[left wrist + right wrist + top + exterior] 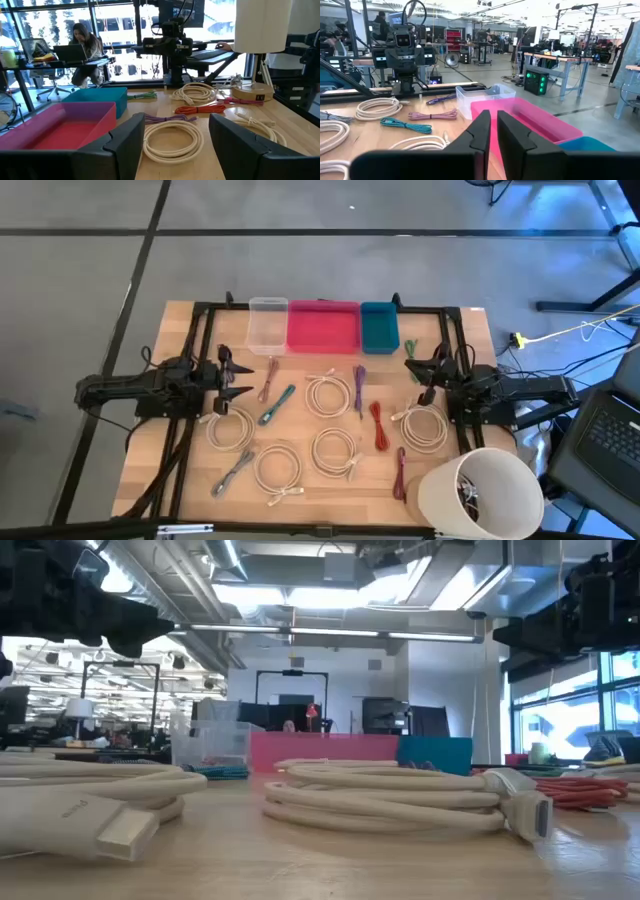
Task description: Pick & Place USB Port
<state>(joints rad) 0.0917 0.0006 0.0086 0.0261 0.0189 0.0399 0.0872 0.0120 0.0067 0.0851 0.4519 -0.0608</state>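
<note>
The fingers of the left gripper [232, 377] stood spread wide with nothing between them, raised above the left side of the light wooden table [190, 320]. The fingers of the right gripper [418, 369] were pressed nearly together, also holding nothing, raised above the table's right side.

The cables lay loose across the table between the two arms. A cream coiled USB cable [329, 394] sat near the middle, another cream coil [231, 427] lay just beside the left gripper, and a third cream coil [424, 426] lay near the right gripper. A teal cable [277, 405] lay at a slant left of centre, a red cable [378, 426] right of centre, and a purple cable [359, 389] between the middle coil and the red one.

Along the far edge stood three open bins in a row: a clear plastic bin [268, 324], a pink rectangular bin [323, 327] and a small teal bin [379, 327]. A green cable [410, 348] lay just beside the teal bin. A white lamp shade [480, 492] stood over the table's near right corner.
</note>
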